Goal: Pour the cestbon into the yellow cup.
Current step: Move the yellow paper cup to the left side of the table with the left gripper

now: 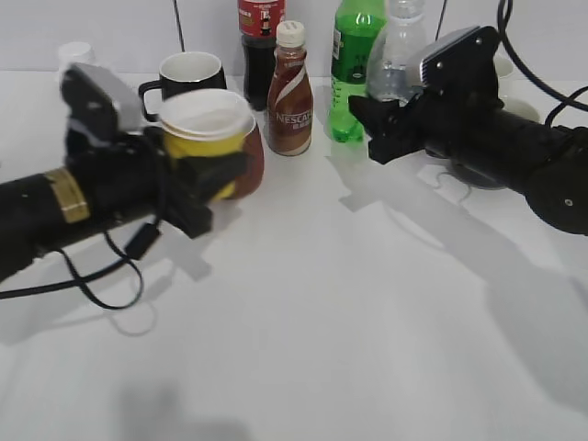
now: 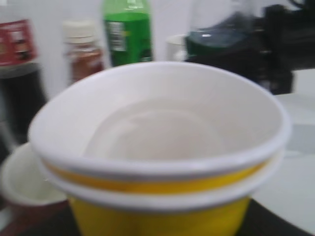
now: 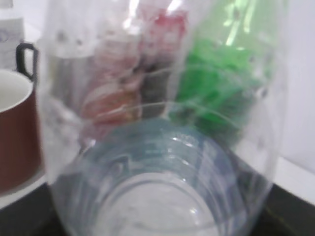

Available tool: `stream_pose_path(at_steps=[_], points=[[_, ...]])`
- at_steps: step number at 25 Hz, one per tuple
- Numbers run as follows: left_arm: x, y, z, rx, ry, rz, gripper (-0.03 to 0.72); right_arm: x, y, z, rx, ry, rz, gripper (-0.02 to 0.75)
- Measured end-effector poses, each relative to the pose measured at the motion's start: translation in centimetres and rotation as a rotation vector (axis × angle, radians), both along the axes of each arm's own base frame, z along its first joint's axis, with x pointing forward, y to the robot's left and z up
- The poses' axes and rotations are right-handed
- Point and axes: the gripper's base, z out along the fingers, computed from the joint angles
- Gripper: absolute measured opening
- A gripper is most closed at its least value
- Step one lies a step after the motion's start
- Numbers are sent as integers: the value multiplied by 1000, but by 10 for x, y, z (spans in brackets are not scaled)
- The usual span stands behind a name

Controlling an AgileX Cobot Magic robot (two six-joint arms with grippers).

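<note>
The yellow cup (image 1: 207, 129), double-stacked with a white rim, sits in my left gripper (image 1: 209, 175), which is shut on its lower wall. The cup stays upright a little above the table and fills the left wrist view (image 2: 162, 196), its white inside empty. The cestbon (image 1: 397, 60), a clear capless bottle, stands upright in my right gripper (image 1: 381, 124), which is shut round its lower body. It fills the right wrist view (image 3: 157, 147). It also shows in the left wrist view (image 2: 219, 39). Cup and bottle are about two hand widths apart.
A dark red mug (image 1: 250, 161) stands right behind the cup. At the back stand a black mug (image 1: 188, 72), a cola bottle (image 1: 260, 41), a brown Nescafe bottle (image 1: 290, 92) and a bright green bottle (image 1: 354, 55). A white cup (image 1: 505, 78) is behind my right arm.
</note>
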Motion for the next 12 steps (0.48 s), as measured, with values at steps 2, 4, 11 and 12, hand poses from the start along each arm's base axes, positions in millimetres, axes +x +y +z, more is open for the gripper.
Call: stream_pose_path(at_steps=[2,4,11,12], points=[[4,12,1,-3,1,44,326,1,-1,0,35,28,-21,472],[6,20,1,-5,2,77,326,1,-2,-1,71,64,-37,472],[20,49,3,-25,-11,183,326,2,-4,-7,63,141,-67,472],[22,54,4,-29,-12,204,326,2,-5,-8,63,147,-71,472]])
